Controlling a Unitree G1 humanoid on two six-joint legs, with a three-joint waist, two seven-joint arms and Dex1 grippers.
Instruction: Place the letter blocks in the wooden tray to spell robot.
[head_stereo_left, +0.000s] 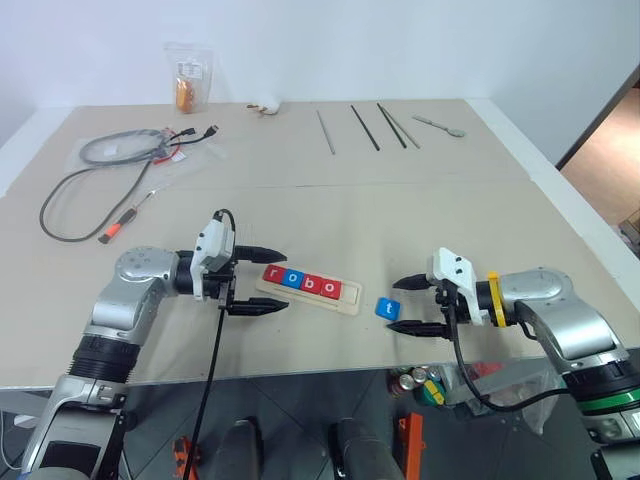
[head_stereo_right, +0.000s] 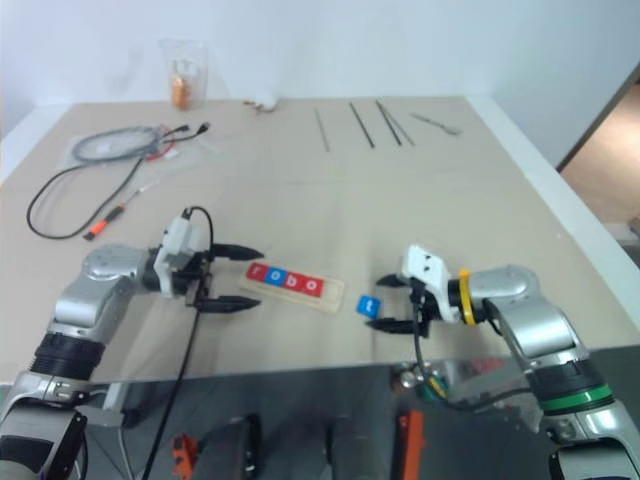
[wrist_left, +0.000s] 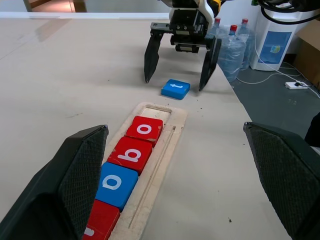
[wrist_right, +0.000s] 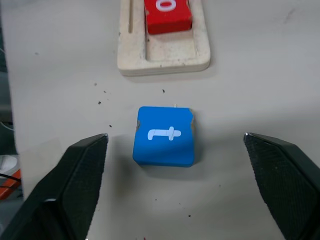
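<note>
On the surface (head_stereo_left: 330, 215) we log the wooden tray (head_stereo_left: 345, 306) holding r, o, b, o, its last slot bare, the blue t block (head_stereo_left: 388, 308) loose beside it between our right claw's (head_stereo_left: 410, 304) spread fingers, left claw (head_stereo_left: 258, 281) likewise apart.

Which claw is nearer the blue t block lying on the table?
Right. The right claw stands open just beside the blue t block; the left claw sits at the r end of the wooden tray.

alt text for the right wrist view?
A blue t block lies flat on the table between the open right gripper fingers, untouched. Beyond it, the wooden tray end has one empty slot beside a red o block.
</note>
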